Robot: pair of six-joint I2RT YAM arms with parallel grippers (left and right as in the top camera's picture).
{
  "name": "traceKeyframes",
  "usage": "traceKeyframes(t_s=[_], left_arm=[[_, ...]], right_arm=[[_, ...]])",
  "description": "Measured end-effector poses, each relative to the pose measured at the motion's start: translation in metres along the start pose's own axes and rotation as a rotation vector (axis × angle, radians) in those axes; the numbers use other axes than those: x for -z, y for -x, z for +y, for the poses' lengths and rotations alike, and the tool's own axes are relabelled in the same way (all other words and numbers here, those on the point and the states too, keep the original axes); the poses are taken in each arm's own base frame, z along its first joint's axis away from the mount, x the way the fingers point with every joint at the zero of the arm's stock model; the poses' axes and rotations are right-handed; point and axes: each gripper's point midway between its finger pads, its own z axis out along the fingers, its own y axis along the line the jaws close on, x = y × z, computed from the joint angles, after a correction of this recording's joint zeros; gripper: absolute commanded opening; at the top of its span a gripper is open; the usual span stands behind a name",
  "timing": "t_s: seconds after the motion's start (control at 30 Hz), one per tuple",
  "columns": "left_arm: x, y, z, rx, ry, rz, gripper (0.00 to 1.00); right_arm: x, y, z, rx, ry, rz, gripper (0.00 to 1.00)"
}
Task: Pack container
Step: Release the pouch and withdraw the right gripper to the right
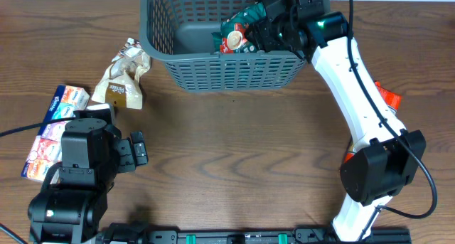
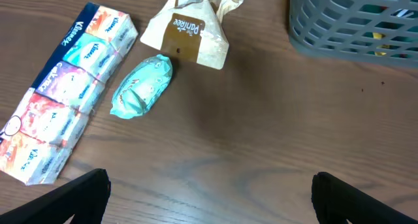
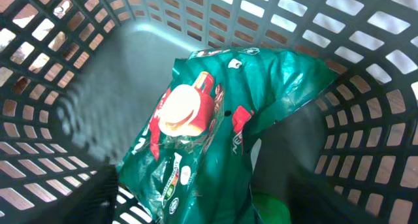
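A: Container (image 1: 227, 73) location?
B: Container at bench (image 1: 234, 144) far edge; right claw (image 1: 261, 28) inside, over green packet (image 3: 209, 132), grip indeterminate.
A: Left claw (image 2: 210, 195)?
B: Fully open, empty. Teal packet (image 2: 142, 87) lies ahead-left, long axis diagonal.

container (image 1: 227, 73): dark grey, lattice-slotted sides
pouch (image 3: 209, 139): glossy green, red and white picture
tissue pack (image 2: 59, 100): blue, white, pink and orange panels
small packet (image 2: 142, 87): pale teal
bag (image 2: 189, 38): beige, brown label
bench (image 1: 234, 151): brown wood grain
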Motion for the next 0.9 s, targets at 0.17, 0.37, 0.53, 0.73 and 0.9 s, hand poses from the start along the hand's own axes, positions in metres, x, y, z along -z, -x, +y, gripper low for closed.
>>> traceKeyframes(t_s=[0.17,0.37,0.53,0.73,0.9], left_arm=[[0.0,0.0,0.0,0.0,0.0,0.0,0.99],[0.0,0.0,0.0,0.0,0.0,0.0,0.98],[0.0,0.001,0.0,0.0,-0.001,-0.005,0.98],[0.011,0.021,-0.003,-0.003,-0.007,-0.037,0.99],[0.044,0.088,-0.006,-0.018,0.015,-0.07,0.98]], right_arm=[[0.002,0.001,0.0,0.004,-0.003,0.002,0.94],[0.03,0.024,-0.005,-0.002,-0.029,-0.006,0.99],[0.107,0.073,-0.011,-0.026,-0.061,-0.139,0.99],[0.234,0.08,-0.074,-0.202,-0.247,-0.293,0.99],[0.319,0.025,-0.146,-0.463,-0.469,-0.314,0.99]])
